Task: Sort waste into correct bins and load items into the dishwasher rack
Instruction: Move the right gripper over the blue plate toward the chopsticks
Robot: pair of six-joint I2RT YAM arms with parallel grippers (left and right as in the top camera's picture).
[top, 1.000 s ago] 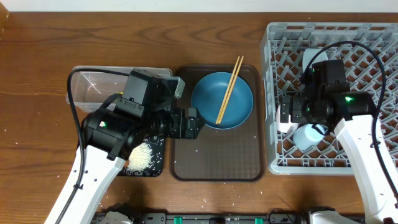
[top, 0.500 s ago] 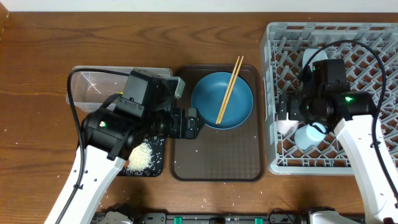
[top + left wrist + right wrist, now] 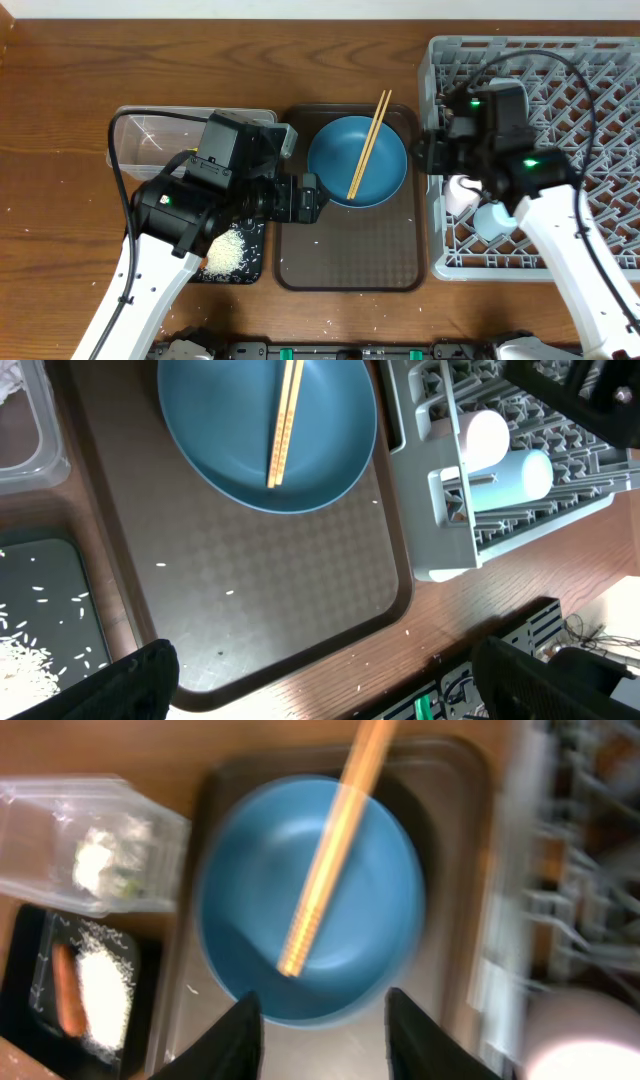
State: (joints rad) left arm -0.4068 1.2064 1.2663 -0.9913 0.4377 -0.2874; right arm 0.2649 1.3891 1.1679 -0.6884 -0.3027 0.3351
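Observation:
A dark blue plate (image 3: 357,160) lies on the brown tray (image 3: 345,250) with two wooden chopsticks (image 3: 368,145) across it. My left gripper (image 3: 318,195) hovers at the plate's left rim, open and empty (image 3: 330,695). My right gripper (image 3: 428,158) is at the left edge of the grey dishwasher rack (image 3: 600,60). In the blurred right wrist view it looks down on the plate (image 3: 310,910) and chopsticks (image 3: 330,860), and its fingers (image 3: 320,1040) stand apart with nothing between them. A pale pink cup (image 3: 460,195) and a light blue cup (image 3: 493,218) lie in the rack.
The clear tub (image 3: 160,140) holds white tissue (image 3: 95,860). In front of it the black tray (image 3: 250,262) holds a heap of rice (image 3: 228,250) and an orange bit (image 3: 65,1000). Loose crumbs dot the brown tray (image 3: 230,592).
My right arm has swung left from above the cups to the rack's left edge, and its jaws have narrowed. The left arm has not moved.

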